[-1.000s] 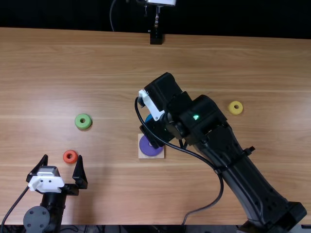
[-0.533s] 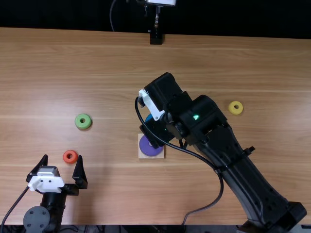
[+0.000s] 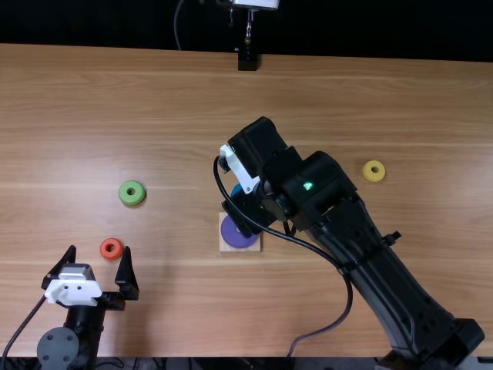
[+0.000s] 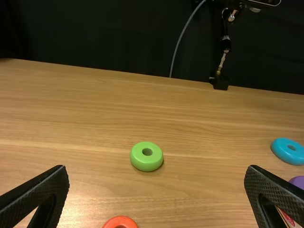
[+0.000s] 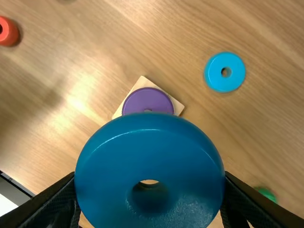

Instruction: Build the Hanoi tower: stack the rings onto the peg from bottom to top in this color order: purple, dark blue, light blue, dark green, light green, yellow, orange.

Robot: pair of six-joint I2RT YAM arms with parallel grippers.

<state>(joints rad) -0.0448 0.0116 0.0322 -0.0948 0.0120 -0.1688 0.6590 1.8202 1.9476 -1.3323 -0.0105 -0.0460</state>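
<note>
Right wrist view: the right gripper (image 5: 150, 175) is closed on the dark blue ring (image 5: 149, 149), pinching its outer rim, likely to keep the hole free for threading. The purple ring (image 5: 147, 99) lies on the square wooden base (image 5: 178, 107), fittingly as the tower's foot. The left gripper (image 4: 156, 167) is wide open, empty. Smooth, glossy, rounded light blue (image 5: 213, 71) and light green (image 4: 137, 159) rings lie on the grained table (image 4: 95, 109).
</note>
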